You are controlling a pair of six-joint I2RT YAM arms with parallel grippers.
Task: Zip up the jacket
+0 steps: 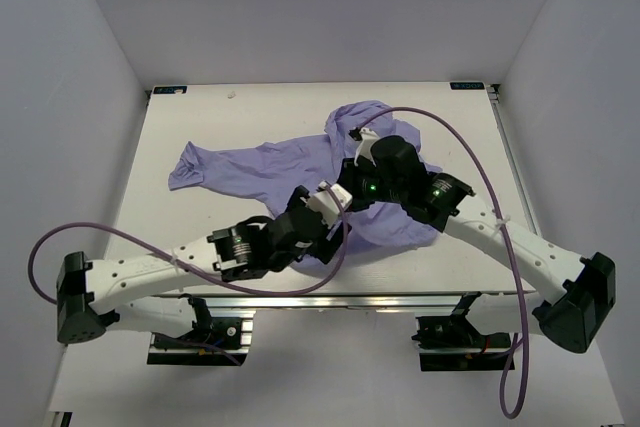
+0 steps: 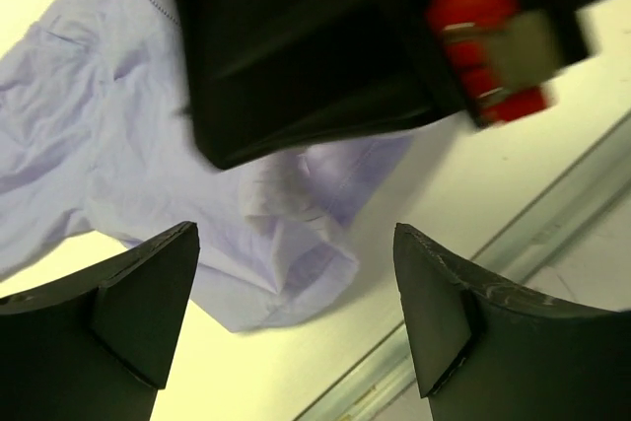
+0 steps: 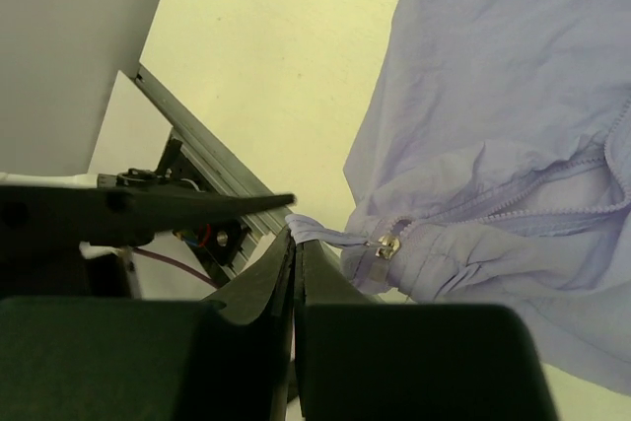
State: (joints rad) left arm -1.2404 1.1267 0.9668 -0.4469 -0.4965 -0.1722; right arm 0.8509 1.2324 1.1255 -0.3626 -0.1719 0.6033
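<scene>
White table (image 1: 200, 112), grey walls (image 1: 60, 57); wrinkled lavender jacket (image 1: 265, 162) spread. Left gripper (image 2: 294, 244) agape, empty; right gripper (image 3: 294, 239) clamped on zipper pull tab.

Left end effector (image 2: 294, 236) gapes wide; right end effector (image 3: 294, 240) is pinched closed.

No text, brand or number can be read in any view. One small dark tag (image 1: 170, 89) sits at the far left corner of the worktop (image 1: 200, 127) and another tag (image 1: 466, 85) at the far right, both too small to make out.
</scene>
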